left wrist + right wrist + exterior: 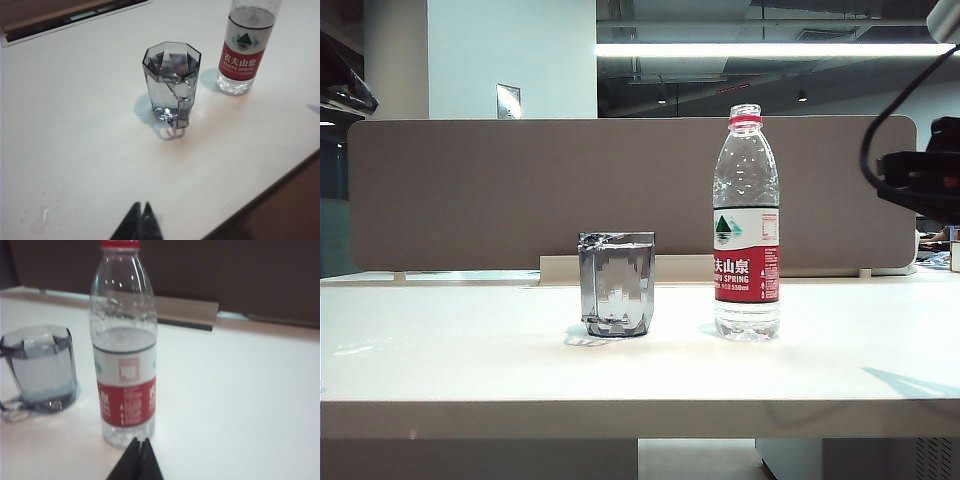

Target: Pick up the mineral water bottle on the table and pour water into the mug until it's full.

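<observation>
1. The tall clear plastic mineral water bottle (747, 225) with a red neck ring and a white-and-red label stands upright and uncapped on the wide white table (470, 360), right of the middle in the exterior view.
2. The short smoky-grey faceted glass mug (616, 284) stands upright just beside the bottle, on its left in that view, apart from it; neither touches the other.
3. Clear water (125, 335) fills the bottle to about the top edge of its label, and the mug looks to hold some too.
4. The left gripper (141, 215) hovers above the table near its front edge, on the near side of the mug and well apart from it; its dark fingers (149, 220) are pressed together at the tips, holding nothing.
5. The right gripper (140, 452) hovers above the table, well to the right of the bottle in the exterior view; its dark fingers (150, 462) meet at the tips, closed on nothing, and do not touch the bottle.
6. A dark part of the right arm (925, 180) with a looping cable shows at the right edge of the exterior view, above the table.
</observation>
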